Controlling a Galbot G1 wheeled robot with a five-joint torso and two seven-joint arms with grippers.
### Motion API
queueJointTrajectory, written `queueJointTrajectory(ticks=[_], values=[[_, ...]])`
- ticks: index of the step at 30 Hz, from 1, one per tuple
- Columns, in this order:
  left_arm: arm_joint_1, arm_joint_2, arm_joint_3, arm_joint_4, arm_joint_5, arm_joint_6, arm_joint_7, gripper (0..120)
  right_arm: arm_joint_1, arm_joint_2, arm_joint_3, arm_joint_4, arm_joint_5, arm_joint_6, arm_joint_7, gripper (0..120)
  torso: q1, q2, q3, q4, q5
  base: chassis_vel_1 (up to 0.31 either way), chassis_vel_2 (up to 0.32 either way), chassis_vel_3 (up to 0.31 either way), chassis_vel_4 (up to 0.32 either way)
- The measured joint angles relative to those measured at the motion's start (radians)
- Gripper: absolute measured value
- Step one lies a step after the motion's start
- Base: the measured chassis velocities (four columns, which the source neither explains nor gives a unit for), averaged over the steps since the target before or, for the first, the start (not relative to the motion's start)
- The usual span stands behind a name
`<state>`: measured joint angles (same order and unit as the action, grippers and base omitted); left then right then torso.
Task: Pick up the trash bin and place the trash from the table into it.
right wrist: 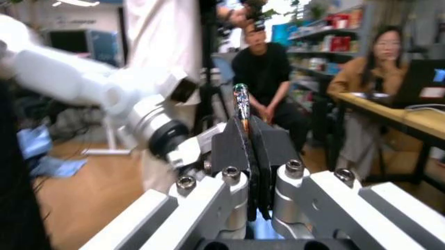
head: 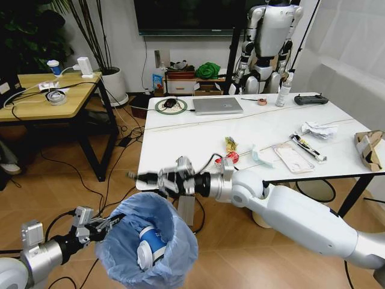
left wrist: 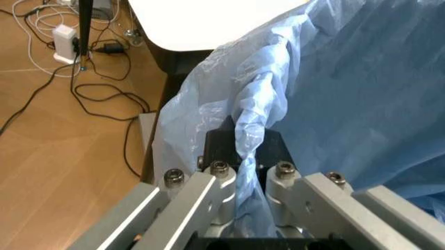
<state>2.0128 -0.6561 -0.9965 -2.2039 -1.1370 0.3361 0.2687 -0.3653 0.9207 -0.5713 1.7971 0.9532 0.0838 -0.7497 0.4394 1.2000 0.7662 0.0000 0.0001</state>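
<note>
The surface (head: 198, 135) runs white and glossy across the middle of the head view, and most of the trash sits on its near-right part: a torn cardboard box (head: 368, 148) at the far right edge, crumpled paper (head: 319, 129) behind it, a pale mask (head: 261, 156) and a red wrapper (head: 231, 158) with a yellow wrapper (head: 231, 143) nearer the front edge. A laptop (head: 217, 105) lies toward the back, apart from the litter.

Below the front-left corner hangs the bin (head: 148, 248), off the floor and just beside the surface edge, its blue bag spread wide at the mouth. That placement looks deliberate: held low and close, it gives anything carried off the edge a short drop. 1 cup (head: 150, 247) with a blue band already lies inside.

The left tool (head: 101, 227) holds the bin from the robot's left side. In its wrist view the fingers (left wrist: 222, 179) are pressed together on a bunched fold of the bag (left wrist: 254, 130), so the bin hangs by its rim and liner.

The right tool (head: 144, 177) reaches out past the surface corner, directly above the bin's mouth. Its wrist view shows the pads (right wrist: 233, 151) pinched tight on a thin shiny scrap (right wrist: 241, 104) standing up between them, probably a wrapper, brought here so that it falls inside when let go.
</note>
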Motion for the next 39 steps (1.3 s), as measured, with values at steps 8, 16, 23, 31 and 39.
queueJointTrajectory(ticks=[8,16,23,31,39], values=[[-0.002,0.0,0.0,-0.003,-0.006,0.002,-0.006,0,-0.004,-0.011,-0.005,-0.031,-0.069,0.017,-0.081,8,0.0,0.0,0.0,0.0,-0.0001,0.0,0.0,0.0,0.0],[-0.002,0.001,-0.001,-0.003,-0.007,0.003,-0.01,0,-0.027,-0.013,0.029,-0.043,-0.094,0.026,-0.079,38,0.0,0.0,0.0,-0.0001,-0.0001,0.0,0.0,0.0,0.0],[0.0,-0.004,0.004,-0.005,0.002,0.003,-0.01,0,-0.008,0.036,0.057,-0.021,-0.108,-0.067,0.459,63,0.0,0.0,0.0,0.0001,-0.0003,0.0,0.0,0.0,0.0],[0.005,-0.006,-0.004,-0.007,0.003,0.003,-0.008,0,-0.01,0.139,0.027,-0.032,-0.119,-0.337,1.038,90,0.0,0.0,0.0,-0.0002,-0.0002,0.0,0.0,0.0,0.0],[0.003,-0.009,0.001,-0.008,0.006,0.003,-0.007,0,-0.017,0.286,0.032,-0.089,-0.014,-0.519,1.32,100,0.0,0.0,0.0,0.0003,-0.0003,0.0,0.0,0.0,0.0]])
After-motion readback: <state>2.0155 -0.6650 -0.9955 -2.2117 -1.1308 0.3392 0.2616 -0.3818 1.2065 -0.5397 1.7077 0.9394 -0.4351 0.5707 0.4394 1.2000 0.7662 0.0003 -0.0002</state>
